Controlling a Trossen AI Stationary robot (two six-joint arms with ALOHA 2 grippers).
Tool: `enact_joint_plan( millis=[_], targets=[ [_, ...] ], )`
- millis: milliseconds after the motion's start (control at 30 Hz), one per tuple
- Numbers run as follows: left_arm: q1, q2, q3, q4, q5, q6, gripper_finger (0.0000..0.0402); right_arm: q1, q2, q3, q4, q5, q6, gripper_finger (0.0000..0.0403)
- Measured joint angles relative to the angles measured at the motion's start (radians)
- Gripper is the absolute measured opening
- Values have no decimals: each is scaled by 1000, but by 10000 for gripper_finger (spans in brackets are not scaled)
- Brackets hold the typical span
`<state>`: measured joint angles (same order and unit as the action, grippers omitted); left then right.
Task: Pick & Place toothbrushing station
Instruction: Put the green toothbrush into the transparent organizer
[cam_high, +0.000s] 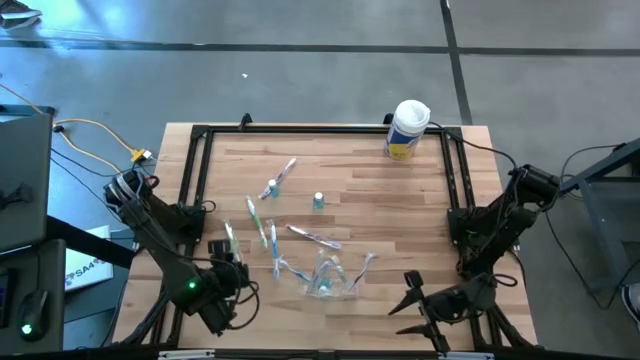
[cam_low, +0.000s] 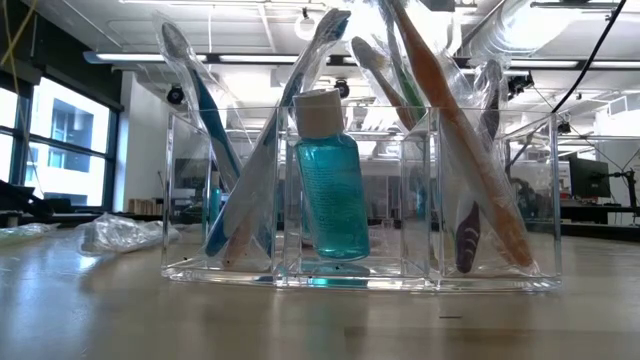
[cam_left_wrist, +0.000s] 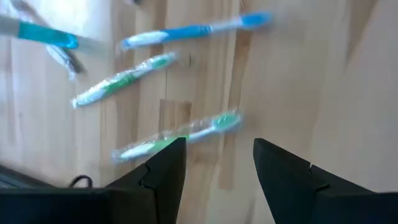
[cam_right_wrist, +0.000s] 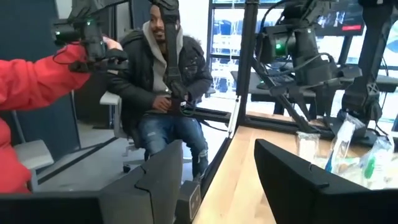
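Observation:
The clear plastic holder stands on the table near its front edge. Wrapped toothbrushes lean in its compartments, and a teal bottle stands in the middle one. More wrapped toothbrushes lie flat on the wood to its left, with small white-capped teal bottles farther back. My left gripper is open and points down over a green-handled toothbrush, touching nothing. My right gripper is open and level, to the right of the holder.
A white canister with a yellow label stands at the table's far right corner. A black frame runs around the table's edges. A crumpled clear wrapper lies on the wood. People sit beyond the table's left side.

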<state>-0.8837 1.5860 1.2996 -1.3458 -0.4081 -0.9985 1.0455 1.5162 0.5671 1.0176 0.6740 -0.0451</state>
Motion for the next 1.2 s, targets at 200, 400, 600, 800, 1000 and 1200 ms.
enact_joint_plan(
  millis=[200,400,600,800,1000,1200],
  targets=[
    [0,0,-64,36,86,344,184,-1,0,0,-43,0,71,193],
    [65,1,-172,77,193,456,184,-1,0,0,-78,0,124,193],
    [169,1,-281,193,291,623,184,-9,0,0,-93,0,128,193],
    [280,1,-330,197,288,776,184,-14,0,0,-112,-2,198,193],
    [382,1,-361,259,397,932,184,-14,0,0,-167,-3,303,193],
    [428,1,-404,283,399,979,184,-13,0,0,-177,-3,368,193]
  ],
)
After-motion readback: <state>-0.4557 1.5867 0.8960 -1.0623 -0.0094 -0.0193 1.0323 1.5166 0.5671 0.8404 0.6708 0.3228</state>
